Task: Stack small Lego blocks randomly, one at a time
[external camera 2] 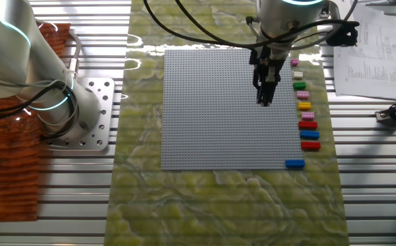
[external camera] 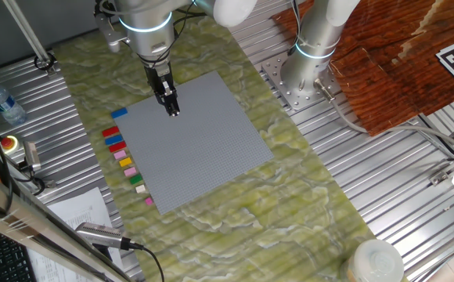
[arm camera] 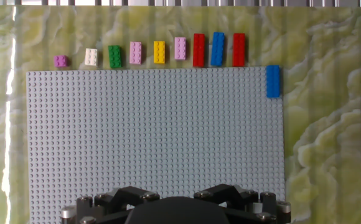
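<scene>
The small Lego blocks lie in a row on the green mat along one edge of the grey baseplate (arm camera: 155, 137). In the hand view the row runs pink (arm camera: 60, 61), whitish (arm camera: 91, 56), green (arm camera: 114, 56), pink, yellow (arm camera: 159, 52), pink, red (arm camera: 198, 50), blue (arm camera: 218, 48), red (arm camera: 239, 50). One more blue block (arm camera: 273, 81) sits at the baseplate's corner (external camera: 119, 113). My gripper (external camera: 172, 110) hovers over the baseplate near the row side (external camera 2: 263, 101). Its fingers look closed together and hold nothing. No blocks are stacked.
A second robot base (external camera: 313, 55) stands beside the mat. A water bottle (external camera: 0, 102), papers (external camera: 78, 207), a microphone-like tool (external camera: 102, 233) and a keyboard lie at the side behind the row. A brown wood-grain board covers the far corner.
</scene>
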Motion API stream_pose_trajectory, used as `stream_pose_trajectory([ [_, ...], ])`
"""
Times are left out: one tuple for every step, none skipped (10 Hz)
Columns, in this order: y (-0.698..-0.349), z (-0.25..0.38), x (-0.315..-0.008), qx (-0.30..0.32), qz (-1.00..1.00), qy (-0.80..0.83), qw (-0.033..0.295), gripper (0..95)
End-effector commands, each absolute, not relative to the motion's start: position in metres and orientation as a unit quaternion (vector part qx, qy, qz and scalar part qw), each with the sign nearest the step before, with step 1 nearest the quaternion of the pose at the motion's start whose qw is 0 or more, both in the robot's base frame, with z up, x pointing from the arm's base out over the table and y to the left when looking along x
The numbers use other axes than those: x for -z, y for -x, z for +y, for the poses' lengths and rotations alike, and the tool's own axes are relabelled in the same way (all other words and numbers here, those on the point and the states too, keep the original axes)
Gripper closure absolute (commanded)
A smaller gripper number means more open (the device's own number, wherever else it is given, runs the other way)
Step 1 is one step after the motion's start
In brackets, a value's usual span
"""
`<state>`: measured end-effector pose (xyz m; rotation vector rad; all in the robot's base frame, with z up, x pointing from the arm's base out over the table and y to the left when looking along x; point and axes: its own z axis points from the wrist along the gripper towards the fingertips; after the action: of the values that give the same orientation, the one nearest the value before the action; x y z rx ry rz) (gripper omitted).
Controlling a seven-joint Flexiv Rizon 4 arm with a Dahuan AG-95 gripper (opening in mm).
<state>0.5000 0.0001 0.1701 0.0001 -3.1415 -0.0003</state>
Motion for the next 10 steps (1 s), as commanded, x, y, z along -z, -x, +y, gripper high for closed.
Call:
stream_pose_trajectory([
  [-0.5, 0.0, -0.17, 0.0, -1.0, 0.0, 0.0, 0.0],
  [-0.5, 0.0, -0.17, 0.007, -1.0, -0.013, -0.008, 95.0],
  [-0.5, 0.0, -0.17, 0.006, -1.0, -0.014, -0.008, 95.0],
  [-0.5, 0.0, -0.1699, 0.006, -1.0, -0.014, -0.008, 95.0],
  [-0.5, 0.0, -0.1699, 0.006, -1.0, -0.014, -0.008, 95.0],
  [-0.5, 0.0, -0.1699, 0.006, -1.0, -0.014, -0.008, 95.0],
  [-0.5, 0.0, -0.1699, 0.005, -1.0, -0.014, -0.008, 95.0],
  [-0.5003, -0.0002, -0.1691, 0.004, -1.0, -0.014, -0.008, 95.0],
  [-0.5008, -0.0007, -0.1675, 0.004, -1.0, -0.014, -0.008, 95.0],
  [-0.5012, -0.0012, -0.1661, 0.004, -1.0, -0.015, -0.008, 95.0],
])
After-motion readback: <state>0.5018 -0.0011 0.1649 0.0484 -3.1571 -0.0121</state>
